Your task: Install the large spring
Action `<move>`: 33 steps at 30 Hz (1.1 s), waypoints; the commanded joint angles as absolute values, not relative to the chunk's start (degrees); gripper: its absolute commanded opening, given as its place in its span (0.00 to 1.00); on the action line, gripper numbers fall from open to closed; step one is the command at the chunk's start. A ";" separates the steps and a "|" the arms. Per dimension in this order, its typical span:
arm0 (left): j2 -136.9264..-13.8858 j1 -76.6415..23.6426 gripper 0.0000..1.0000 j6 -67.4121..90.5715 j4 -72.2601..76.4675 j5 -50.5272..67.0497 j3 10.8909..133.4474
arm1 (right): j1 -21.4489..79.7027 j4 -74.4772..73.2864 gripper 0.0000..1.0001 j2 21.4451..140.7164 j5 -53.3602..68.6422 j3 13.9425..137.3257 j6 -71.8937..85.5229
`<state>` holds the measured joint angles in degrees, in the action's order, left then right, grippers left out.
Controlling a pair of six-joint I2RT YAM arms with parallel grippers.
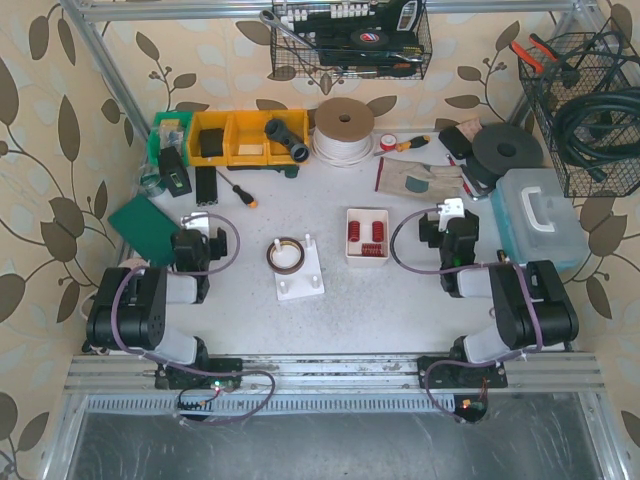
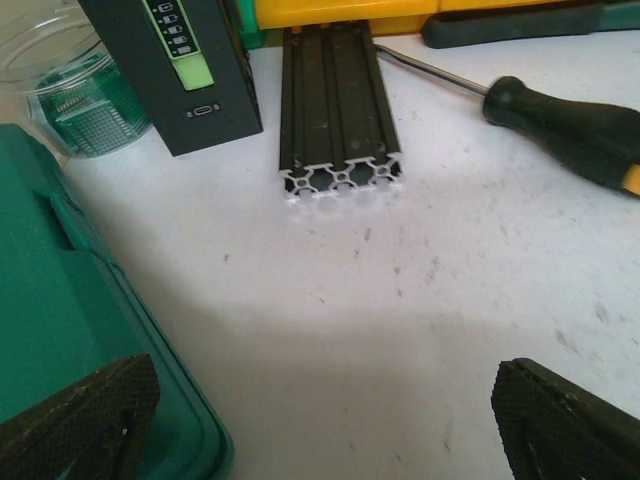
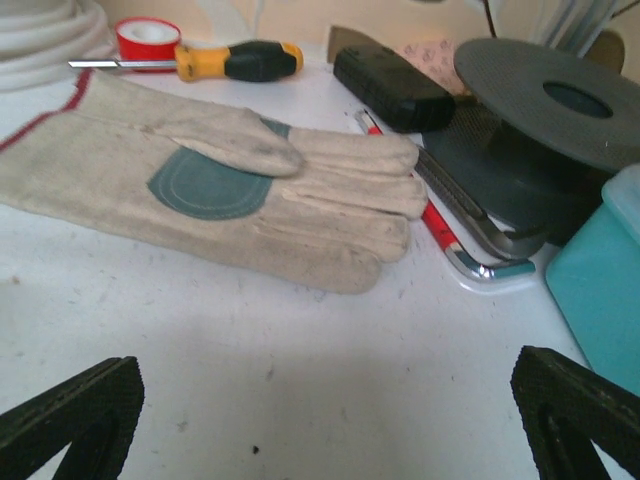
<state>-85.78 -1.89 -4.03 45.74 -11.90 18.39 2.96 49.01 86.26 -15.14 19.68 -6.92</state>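
Left end effector (image 2: 322,428) and right end effector (image 3: 325,425) gape empty; three red springs (image 1: 377,231), one tray (image 1: 366,260)

Bright even overhead light; soft shadows under arms (wrist views); pincer pads blurred.

Three red springs (image 1: 353,233) lie in the white tray (image 1: 367,261); beyond it are two screwdrivers (image 1: 241,193), one glove (image 1: 415,180) and two wire baskets (image 1: 350,40).

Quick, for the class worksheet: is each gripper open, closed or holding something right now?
Left gripper: open, holding nothing, near the green plastic case.
Right gripper: open, holding nothing, facing the beige fabric work glove.
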 commanded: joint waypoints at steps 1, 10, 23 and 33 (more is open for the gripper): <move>-81.87 -5.90 0.94 -6.66 57.38 -17.01 12.96 | 4.75 47.93 1.00 81.46 -15.85 18.93 -8.25; -71.69 -10.11 0.94 26.82 -19.35 -50.97 47.46 | 9.94 1.27 1.00 58.40 -14.51 40.22 1.93; -60.00 -9.29 0.94 31.32 -52.43 -7.63 61.12 | 25.21 -18.58 0.99 62.95 -0.72 45.56 46.35; -57.51 -20.61 0.91 51.11 -50.80 -2.32 46.63 | 39.09 -24.06 0.99 70.34 -14.04 51.35 43.23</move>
